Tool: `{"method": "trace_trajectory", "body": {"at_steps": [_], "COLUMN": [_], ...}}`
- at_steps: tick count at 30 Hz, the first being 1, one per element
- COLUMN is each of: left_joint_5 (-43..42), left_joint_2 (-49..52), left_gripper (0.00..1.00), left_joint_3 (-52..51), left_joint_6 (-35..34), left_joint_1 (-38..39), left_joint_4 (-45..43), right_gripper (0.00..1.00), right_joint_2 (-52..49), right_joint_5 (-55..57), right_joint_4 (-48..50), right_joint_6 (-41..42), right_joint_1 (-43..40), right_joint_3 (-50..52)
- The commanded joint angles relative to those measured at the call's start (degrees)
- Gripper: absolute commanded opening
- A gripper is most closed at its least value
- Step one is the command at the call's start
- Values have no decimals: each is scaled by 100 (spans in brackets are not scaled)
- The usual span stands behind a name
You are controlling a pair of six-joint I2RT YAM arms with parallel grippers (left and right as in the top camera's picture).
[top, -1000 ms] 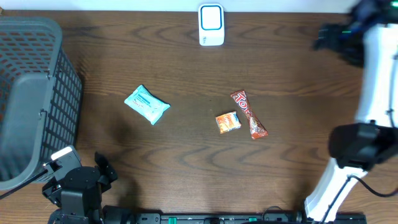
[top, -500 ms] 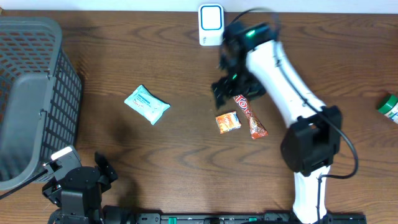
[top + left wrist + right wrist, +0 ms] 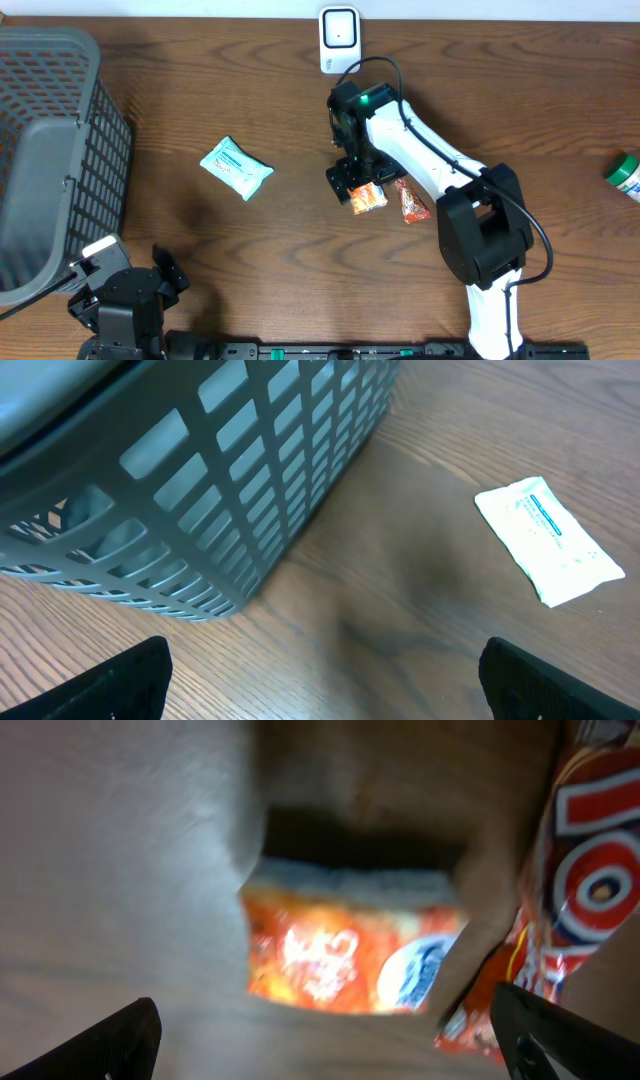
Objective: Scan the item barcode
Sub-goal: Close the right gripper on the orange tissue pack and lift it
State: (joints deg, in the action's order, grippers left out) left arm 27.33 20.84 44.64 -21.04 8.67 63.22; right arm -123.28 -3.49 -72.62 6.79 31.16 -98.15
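Three packets lie mid-table: a small orange packet (image 3: 370,198), a long red wrapper (image 3: 410,201) just right of it, and a light-blue packet (image 3: 236,167) further left. A white scanner (image 3: 340,40) stands at the far edge. My right gripper (image 3: 347,180) hangs open over the orange packet's far edge. In the right wrist view the orange packet (image 3: 350,955) fills the middle ahead of the open right gripper (image 3: 335,1055), with the red wrapper (image 3: 590,870) on the right. My left gripper (image 3: 325,680) rests open near the front left, holding nothing. No barcode shows.
A grey mesh basket (image 3: 50,150) takes up the left side; in the left wrist view the basket wall (image 3: 200,480) is close, with the light-blue packet (image 3: 548,540) beyond. A green-capped bottle (image 3: 624,177) lies at the right edge.
My right arm swung in from the far right edge, passed the scanner, and came down over the orange packet. The left arm has stayed still.
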Motion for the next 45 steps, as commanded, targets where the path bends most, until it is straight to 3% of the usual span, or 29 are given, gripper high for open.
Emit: {"method": "trace_trajectory", "body": {"at_steps": [1,11,18,26,34,45], "left_joint_5": [35,35,35,35,35,35], "left_joint_2": [0,0,0,0,0,0], "left_gripper": [98,98,98,98,98,98], "left_joint_3": [13,13,13,13,13,13], "left_joint_6": [-26,-28,-26,-26,-26,-28], "left_joint_1": [-28,-28,-28,-28,-28,-28], "left_joint_4": [24,24,24,26,26,24], "right_gripper": [99,98,76,71,64,66], "right_joint_2": [-48,-48,-48,-48,-48,-48], "right_joint_5": [275,251,249,-4,-7,-745], "right_joint_4": [262,1322,1366,1303,702,-546], "right_joint_6": [39,26,46,48,221,363], "right_joint_1": [2,2,2,2,2,-13], "right_joint_3": [229,944,931,909,553,-533]}}
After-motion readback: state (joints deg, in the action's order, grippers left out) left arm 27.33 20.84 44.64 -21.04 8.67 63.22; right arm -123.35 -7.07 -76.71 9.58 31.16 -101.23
